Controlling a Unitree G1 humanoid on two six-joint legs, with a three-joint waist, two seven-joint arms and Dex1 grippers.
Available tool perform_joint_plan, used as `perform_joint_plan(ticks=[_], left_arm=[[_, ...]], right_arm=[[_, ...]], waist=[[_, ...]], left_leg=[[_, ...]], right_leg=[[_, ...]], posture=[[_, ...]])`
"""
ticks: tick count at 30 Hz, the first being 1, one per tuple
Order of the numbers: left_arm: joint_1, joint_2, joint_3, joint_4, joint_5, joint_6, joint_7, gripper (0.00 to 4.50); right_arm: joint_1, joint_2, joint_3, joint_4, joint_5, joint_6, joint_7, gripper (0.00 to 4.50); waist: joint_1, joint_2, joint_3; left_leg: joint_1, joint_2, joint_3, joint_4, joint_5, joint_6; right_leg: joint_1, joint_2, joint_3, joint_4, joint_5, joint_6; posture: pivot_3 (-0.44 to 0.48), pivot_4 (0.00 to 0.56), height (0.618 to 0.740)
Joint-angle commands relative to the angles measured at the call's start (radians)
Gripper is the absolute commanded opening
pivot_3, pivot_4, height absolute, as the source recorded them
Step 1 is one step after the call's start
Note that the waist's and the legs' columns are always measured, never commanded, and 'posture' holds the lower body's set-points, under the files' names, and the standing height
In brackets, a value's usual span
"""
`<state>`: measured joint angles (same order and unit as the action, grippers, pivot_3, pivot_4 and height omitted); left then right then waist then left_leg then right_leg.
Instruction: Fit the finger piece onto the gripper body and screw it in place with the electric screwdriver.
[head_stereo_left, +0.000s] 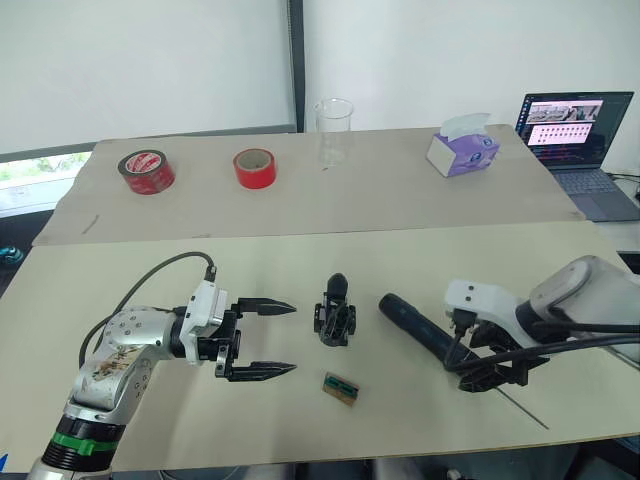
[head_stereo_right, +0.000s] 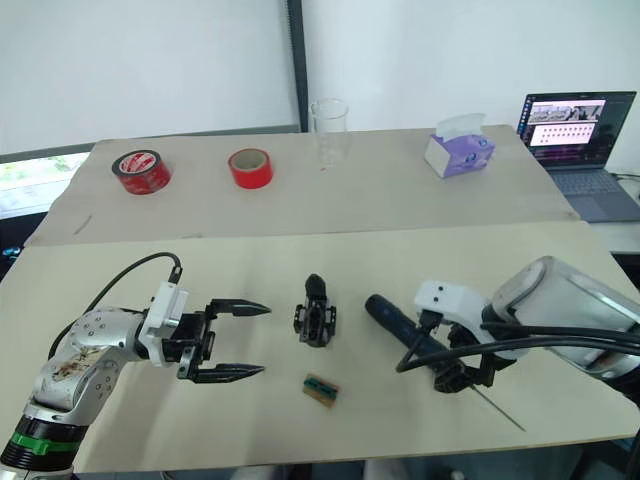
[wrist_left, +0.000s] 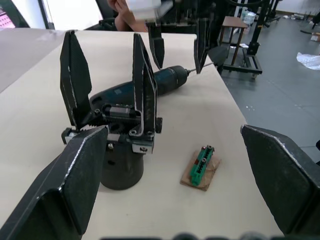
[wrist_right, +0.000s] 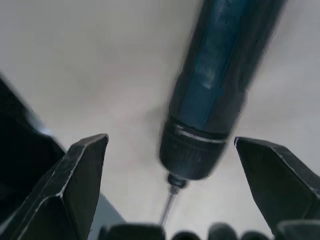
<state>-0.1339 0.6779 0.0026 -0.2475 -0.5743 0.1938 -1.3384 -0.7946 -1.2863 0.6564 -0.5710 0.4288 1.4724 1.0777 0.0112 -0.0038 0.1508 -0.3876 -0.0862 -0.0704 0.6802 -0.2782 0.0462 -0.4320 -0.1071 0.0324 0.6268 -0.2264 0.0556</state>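
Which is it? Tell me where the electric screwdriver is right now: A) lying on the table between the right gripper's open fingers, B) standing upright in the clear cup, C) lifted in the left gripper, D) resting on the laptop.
A: the electric screwdriver lies flat on the table, with the right gripper open around its bit end.

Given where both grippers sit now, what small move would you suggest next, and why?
Probably close the right gripper on the electric screwdriver: its open fingers straddle the tool's bit end as it lies on the table. The left gripper, also open, faces the upright gripper body.
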Motion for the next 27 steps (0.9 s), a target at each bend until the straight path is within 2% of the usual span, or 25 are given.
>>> perform_joint_plan(ticks=[1, 15, 20, 21, 27], left_arm=[[0.015, 0.004, 0.007, -0.040, 0.001, -0.018, 0.010, 4.50], [0.022, 0.009, 0.002, -0.053, -0.004, -0.010, 0.019, 4.50], [0.014, 0.011, -0.002, -0.049, -0.001, -0.010, 0.013, 4.50], [0.014, 0.011, -0.002, -0.048, -0.001, -0.010, 0.012, 4.50], [0.009, 0.016, -0.003, -0.028, 0.006, -0.017, 0.000, 4.50]], right_arm=[[-0.034, 0.028, 0.041, 0.026, -0.040, 0.017, -0.044, 4.48], [-0.022, 0.117, 0.105, 0.072, -0.053, 0.034, -0.154, 4.48], [0.004, 0.137, 0.126, 0.110, -0.065, 0.016, -0.168, 4.48], [0.009, 0.131, 0.131, 0.111, -0.065, 0.011, -0.165, 3.97], [0.029, 0.143, 0.121, 0.140, -0.095, -0.040, -0.173, 1.99]], waist=[[0.000, 0.000, 0.000], [-0.001, 0.000, 0.000], [-0.003, -0.006, -0.004], [-0.003, -0.006, -0.004], [-0.002, -0.011, -0.006]], left_leg=[[0.000, 0.000, 0.000, 0.000, 0.000, 0.000], [0.000, -0.001, 0.000, 0.000, 0.001, -0.001], [0.004, -0.001, 0.000, 0.000, 0.001, 0.000], [0.005, -0.001, 0.000, 0.000, 0.000, 0.000], [0.009, -0.001, -0.001, 0.000, 0.000, 0.001]], right_leg=[[0.000, 0.000, 0.000, 0.000, 0.000, 0.000], [-0.002, 0.000, 0.000, 0.003, 0.000, 0.000], [0.003, 0.001, 0.000, 0.002, 0.000, 0.000], [0.005, 0.001, -0.001, 0.001, 0.000, 0.000], [0.008, 0.003, -0.002, 0.000, 0.000, 0.000]], posture=[[0.000, 0.150, 0.740], [0.000, 0.150, 0.740], [0.000, 0.150, 0.740], [0.000, 0.150, 0.740], [0.000, 0.150, 0.740]])
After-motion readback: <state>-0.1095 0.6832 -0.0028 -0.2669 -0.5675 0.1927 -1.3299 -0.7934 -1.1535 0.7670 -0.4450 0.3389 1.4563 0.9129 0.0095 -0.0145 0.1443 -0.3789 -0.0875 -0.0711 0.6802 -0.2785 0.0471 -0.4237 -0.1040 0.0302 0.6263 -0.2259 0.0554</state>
